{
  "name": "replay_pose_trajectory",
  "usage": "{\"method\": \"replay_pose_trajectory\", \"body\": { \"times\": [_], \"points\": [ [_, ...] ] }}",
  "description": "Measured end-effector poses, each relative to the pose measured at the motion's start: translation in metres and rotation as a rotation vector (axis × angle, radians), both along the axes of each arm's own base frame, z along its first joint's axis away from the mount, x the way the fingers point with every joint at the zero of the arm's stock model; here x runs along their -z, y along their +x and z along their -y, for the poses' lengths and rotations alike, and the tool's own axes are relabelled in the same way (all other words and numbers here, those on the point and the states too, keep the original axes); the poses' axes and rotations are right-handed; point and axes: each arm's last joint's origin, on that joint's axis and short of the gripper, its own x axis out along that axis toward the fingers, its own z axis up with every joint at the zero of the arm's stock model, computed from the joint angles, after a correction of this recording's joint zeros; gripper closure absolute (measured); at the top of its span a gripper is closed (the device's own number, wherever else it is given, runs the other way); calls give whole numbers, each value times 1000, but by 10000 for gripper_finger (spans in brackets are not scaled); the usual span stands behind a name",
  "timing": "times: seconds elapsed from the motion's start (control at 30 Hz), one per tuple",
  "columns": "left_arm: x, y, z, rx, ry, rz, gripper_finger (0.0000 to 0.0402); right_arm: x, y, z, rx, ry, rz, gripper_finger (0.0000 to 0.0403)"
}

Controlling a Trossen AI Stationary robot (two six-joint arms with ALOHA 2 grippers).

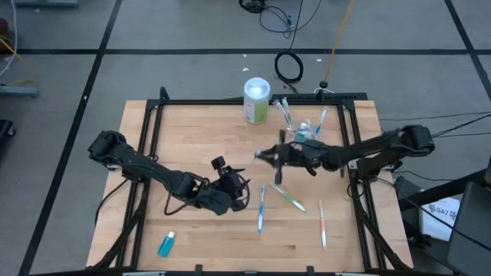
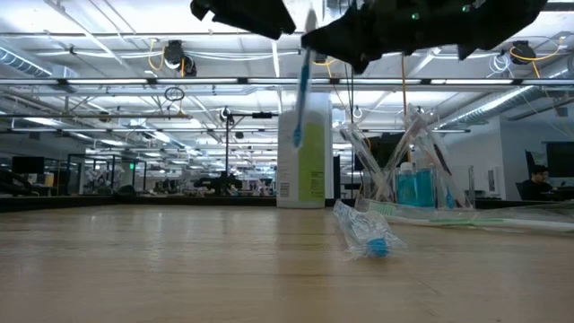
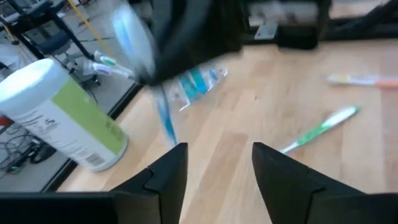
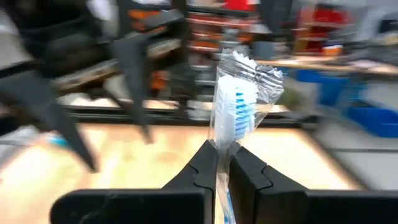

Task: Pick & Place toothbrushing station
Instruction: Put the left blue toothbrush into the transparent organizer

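My right gripper (image 1: 270,156) is over the middle of the table, shut on a blue toothbrush in a clear wrapper (image 4: 239,102). The brush hangs roughly upright above the table in the low view (image 2: 302,90). My left gripper (image 1: 234,188) is open and empty (image 3: 214,165) at the table's middle, left of and nearer than the right one. A clear cup (image 1: 304,128) holding several toothbrushes stands at the far right. A blue (image 1: 261,208), a green (image 1: 288,198) and an orange toothbrush (image 1: 322,224) lie on the table. A teal tube (image 1: 166,244) lies near left. My right gripper pinches the wrapped blue toothbrush between its two fingers, on the handle just behind the head (image 4: 222,155). The bristled head and crinkled wrapper stick out beyond the fingertips. The brush is lifted clear of the table, roughly upright.
A white canister with a green label (image 1: 257,100) stands at the far edge, left of the cup. A black frame (image 1: 230,102) runs around the wooden table. A wrapped toothbrush (image 2: 363,233) lies on the wood in front of the low camera.
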Motion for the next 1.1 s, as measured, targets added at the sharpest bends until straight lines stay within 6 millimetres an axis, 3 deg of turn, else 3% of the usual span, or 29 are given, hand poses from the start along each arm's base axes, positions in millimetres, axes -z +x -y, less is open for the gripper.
{"method": "replay_pose_trajectory", "body": {
  "times": [0.17,0.27,0.47,0.63,1.1],
  "points": [
    [-9,-11,-5,-14,-7,-21,212,-21,-24,22,351,-103,-45,379],
    [-25,-23,-10,-29,-43,15,217,-30,-37,40,464,-99,-60,385],
    [-61,-52,-23,-27,-52,72,234,-30,-51,78,622,-65,-107,393],
    [-71,-64,-32,-75,-15,75,240,-19,-60,102,723,-4,-201,381],
    [-66,-62,-61,-191,20,13,240,-6,-67,110,749,199,-256,380]
  ]
}}
